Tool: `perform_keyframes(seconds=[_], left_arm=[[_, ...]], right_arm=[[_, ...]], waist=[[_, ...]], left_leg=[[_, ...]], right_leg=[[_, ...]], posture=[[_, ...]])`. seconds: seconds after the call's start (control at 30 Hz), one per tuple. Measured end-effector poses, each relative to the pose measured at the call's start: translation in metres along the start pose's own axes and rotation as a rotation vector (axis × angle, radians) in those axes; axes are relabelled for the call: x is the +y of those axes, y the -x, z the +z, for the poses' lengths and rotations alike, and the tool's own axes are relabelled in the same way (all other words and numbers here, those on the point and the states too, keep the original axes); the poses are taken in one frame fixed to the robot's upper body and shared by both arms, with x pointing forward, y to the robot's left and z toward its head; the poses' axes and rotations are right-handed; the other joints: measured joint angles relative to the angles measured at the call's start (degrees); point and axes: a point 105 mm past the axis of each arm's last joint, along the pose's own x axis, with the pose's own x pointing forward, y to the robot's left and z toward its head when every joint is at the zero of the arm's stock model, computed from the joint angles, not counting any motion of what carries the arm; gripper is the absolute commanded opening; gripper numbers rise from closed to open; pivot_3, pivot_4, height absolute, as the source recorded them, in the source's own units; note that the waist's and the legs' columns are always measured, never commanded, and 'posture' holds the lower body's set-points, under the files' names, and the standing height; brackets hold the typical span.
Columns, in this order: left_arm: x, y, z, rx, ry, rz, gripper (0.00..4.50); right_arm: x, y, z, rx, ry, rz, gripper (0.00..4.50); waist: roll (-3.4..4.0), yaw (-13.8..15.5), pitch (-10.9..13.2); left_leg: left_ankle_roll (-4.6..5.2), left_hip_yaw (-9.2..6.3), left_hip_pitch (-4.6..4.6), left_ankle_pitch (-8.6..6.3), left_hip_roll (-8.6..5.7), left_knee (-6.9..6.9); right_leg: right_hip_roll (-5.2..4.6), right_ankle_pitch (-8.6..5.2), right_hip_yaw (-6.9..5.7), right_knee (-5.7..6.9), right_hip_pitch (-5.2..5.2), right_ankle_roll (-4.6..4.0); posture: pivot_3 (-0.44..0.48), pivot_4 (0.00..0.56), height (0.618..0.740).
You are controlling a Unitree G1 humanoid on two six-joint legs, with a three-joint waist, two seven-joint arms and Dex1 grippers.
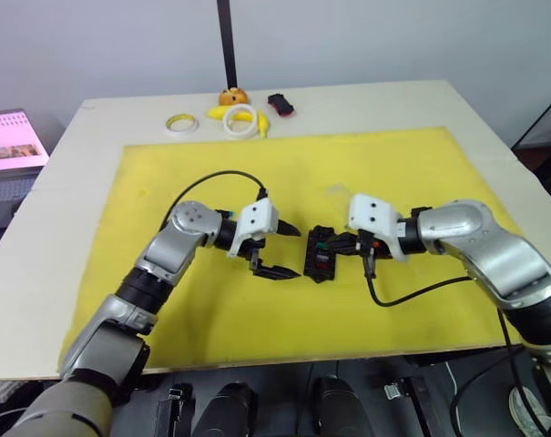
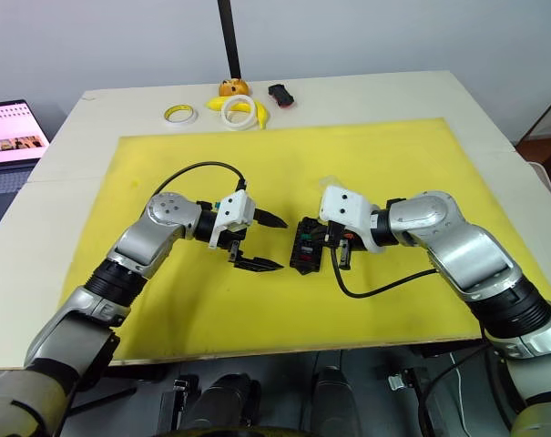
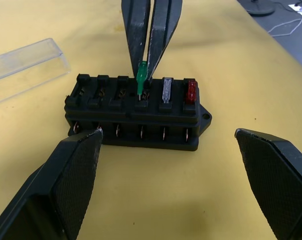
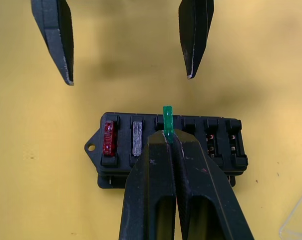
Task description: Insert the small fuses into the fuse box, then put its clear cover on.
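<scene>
Green and tiny, a plastic fuse (image 3: pixel 142 79) is pinched tight in the right end effector (image 4: pixel 169 136), its metal legs just at a slot of the small black fuse box (image 3: pixel 137 114). That box sits in the middle of the frame on the yellow mat (image 1: pixel 348 300). A grey fuse (image 3: pixel 167 90) and a red fuse (image 3: pixel 190 91) are already in. The left end effector (image 1: pixel 290 251) waits wide open beside the box. I think the next move is a straight push down. The clear plastic cover (image 3: pixel 26 67) lies nearby.
</scene>
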Motion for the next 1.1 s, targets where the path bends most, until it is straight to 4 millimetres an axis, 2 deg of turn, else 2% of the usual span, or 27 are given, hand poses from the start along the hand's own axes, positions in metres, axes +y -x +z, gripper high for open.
perform_keyframes(seconds=[1.1], left_arm=[[-0.0005,-0.0052,0.0026,-0.016,-0.001,-0.004,4.47]], right_arm=[[0.001,-0.003,-0.005,0.047,0.026,0.01,0.0]], waist=[[0.0,-0.03,0.0]], left_leg=[[0.0,0.0,0.01,0.0,0.0,0.01]], right_leg=[[0.0,0.0,0.0,0.0,0.0,0.0]], posture=[[0.0,0.15,0.74]])
